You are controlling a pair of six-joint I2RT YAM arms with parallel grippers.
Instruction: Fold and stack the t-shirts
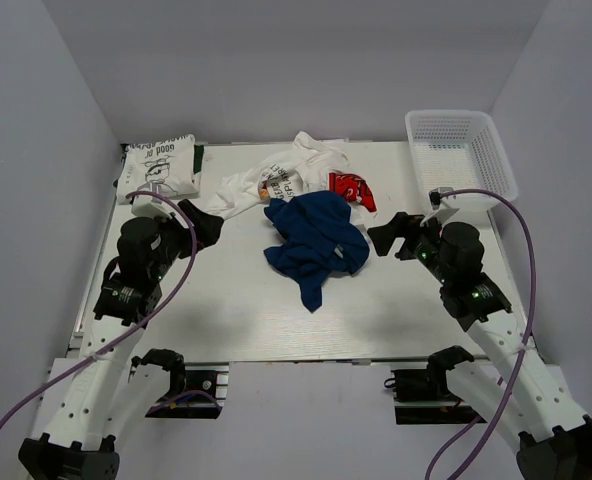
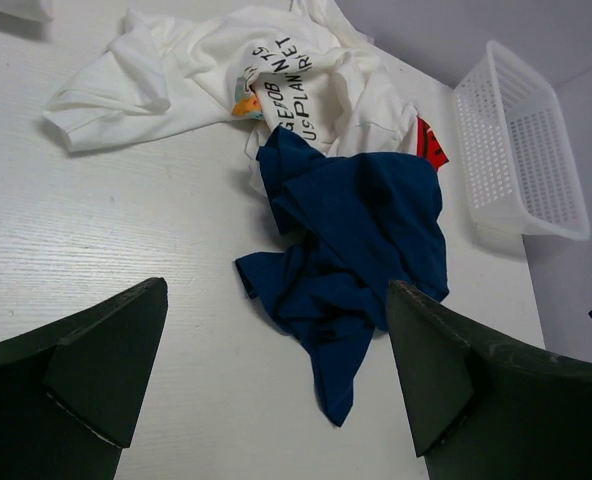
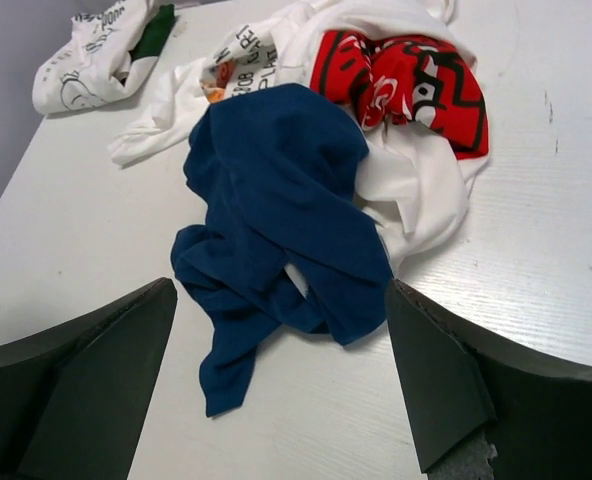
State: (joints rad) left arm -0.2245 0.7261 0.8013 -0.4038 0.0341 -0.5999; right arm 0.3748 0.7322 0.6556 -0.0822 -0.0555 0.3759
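A crumpled dark blue t-shirt (image 1: 314,243) lies mid-table, also in the left wrist view (image 2: 351,240) and the right wrist view (image 3: 276,200). Behind it lie a crumpled white tee with black lettering (image 1: 276,180) and a white tee with a red patch (image 1: 353,188). A folded white tee with a black line drawing (image 1: 158,167) sits at the back left. My left gripper (image 1: 204,224) is open and empty, left of the pile. My right gripper (image 1: 394,236) is open and empty, right of the blue shirt.
A white plastic lattice basket (image 1: 460,152) stands at the back right corner, also in the left wrist view (image 2: 521,140). Grey walls enclose the table on three sides. Purple cables loop over both arms.
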